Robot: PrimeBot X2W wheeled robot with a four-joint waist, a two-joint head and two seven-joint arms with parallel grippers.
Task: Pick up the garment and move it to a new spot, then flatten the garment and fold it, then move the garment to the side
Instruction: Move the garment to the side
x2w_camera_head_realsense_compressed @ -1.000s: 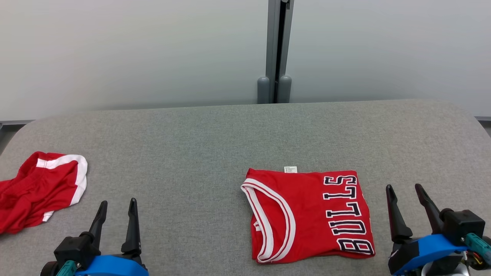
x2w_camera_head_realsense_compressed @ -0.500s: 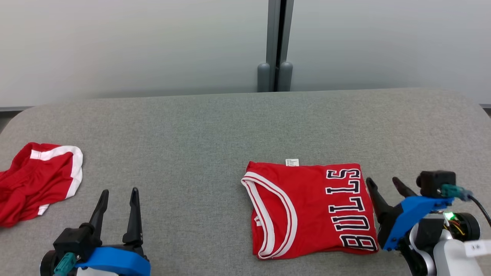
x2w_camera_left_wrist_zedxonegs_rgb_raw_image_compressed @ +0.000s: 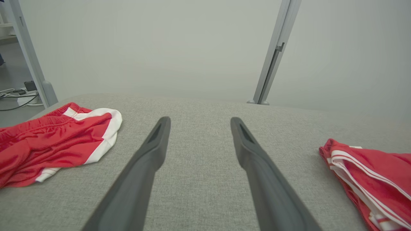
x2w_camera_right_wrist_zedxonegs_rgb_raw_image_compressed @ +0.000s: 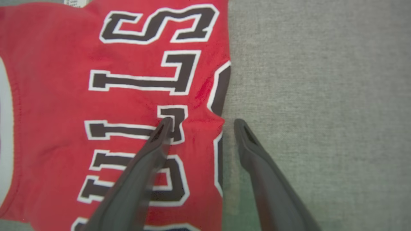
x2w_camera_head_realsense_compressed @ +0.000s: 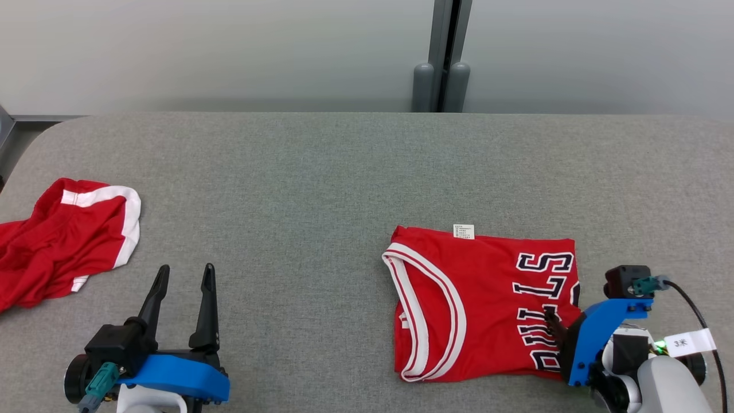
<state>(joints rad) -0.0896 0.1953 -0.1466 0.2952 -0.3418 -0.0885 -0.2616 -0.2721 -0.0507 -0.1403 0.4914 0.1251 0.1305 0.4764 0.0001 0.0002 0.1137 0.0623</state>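
Grey woven cloth covers the table point(x2w_camera_head_realsense_compressed: 321, 183), which runs from the near edge of the head view back to a pale wall. Nearest, at lower left, the left gripper point(x2w_camera_head_realsense_compressed: 187, 267) sits over bare cloth with its two dark fingers spread apart and nothing between them. At lower right, the right gripper point(x2w_camera_right_wrist_zedxonegs_rgb_raw_image_compressed: 203, 120) is also spread wide and grips nothing. It straddles the right-hand edge of the jersey point(x2w_camera_head_realsense_compressed: 481, 304): in the right wrist view one finger lies over the black-and-white lettering and the other over bare table just beside the hem. Whether the fingertips press on the fabric cannot be told.

The jersey is red and lies folded into a flat, roughly square packet right of centre. Its white-trimmed neckline faces the table's middle, and the lettering (BULLS, read sideways) runs along the edge nearest the right gripper. A small white label point(x2w_camera_head_realsense_compressed: 463, 231) pokes out from its far edge.

Well apart, at the table's left edge, lies a crumpled red garment point(x2w_camera_head_realsense_compressed: 63, 241) with white trim. Beyond the table a grey post point(x2w_camera_head_realsense_compressed: 442, 57) divides the wall point(x2w_camera_head_realsense_compressed: 229, 51).
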